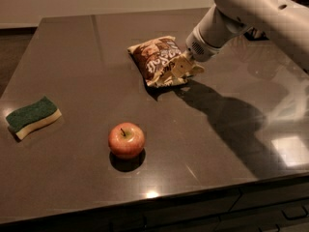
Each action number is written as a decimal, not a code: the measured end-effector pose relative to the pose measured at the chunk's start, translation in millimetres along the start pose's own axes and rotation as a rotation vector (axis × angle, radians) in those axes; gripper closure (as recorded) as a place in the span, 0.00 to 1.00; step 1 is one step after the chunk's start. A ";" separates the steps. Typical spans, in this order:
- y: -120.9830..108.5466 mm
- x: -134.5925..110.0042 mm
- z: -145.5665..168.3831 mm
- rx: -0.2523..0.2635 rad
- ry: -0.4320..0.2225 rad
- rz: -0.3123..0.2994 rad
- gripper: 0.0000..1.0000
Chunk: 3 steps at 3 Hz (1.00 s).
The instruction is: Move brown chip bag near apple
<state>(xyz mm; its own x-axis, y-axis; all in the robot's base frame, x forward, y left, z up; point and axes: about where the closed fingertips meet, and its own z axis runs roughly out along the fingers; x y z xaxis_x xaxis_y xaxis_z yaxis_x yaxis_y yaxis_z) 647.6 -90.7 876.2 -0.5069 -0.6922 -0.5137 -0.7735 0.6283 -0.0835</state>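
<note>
Claw [181,67] is down on the right-hand edge of the brown chip bag [154,57], upper centre of frame. Can't tell if it's spread, pressed together or actually pinching the bag, as the tip blends into the bag's pale edge. The bag lies flat on the desk [231,144], tilted, with the arm [251,8] coming in from the upper right.

The apple [126,139] sits well apart, lower centre-left, stem up. A green-and-cream sponge [33,116] is far left, out of the way.

Risks, imo: the bag is crinkly and slick, so a thin edge grip could slip and drop it mid-carry. A low drag could snag or fold it. Come in too fast toward the apple and a nudge sends it rolling, prob toward the desk's near edge.
</note>
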 end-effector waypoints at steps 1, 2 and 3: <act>12.7 0.3 -6.7 -0.056 -0.036 -0.072 0.93; 40.7 6.9 -23.3 -0.166 -0.089 -0.204 1.00; 64.3 21.6 -40.9 -0.262 -0.130 -0.336 1.00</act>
<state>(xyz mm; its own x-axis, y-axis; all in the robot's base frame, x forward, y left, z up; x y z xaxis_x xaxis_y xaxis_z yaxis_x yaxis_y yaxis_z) 571.3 -79.8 894.7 -0.1717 -0.7816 -0.5997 -0.9659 0.2533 -0.0535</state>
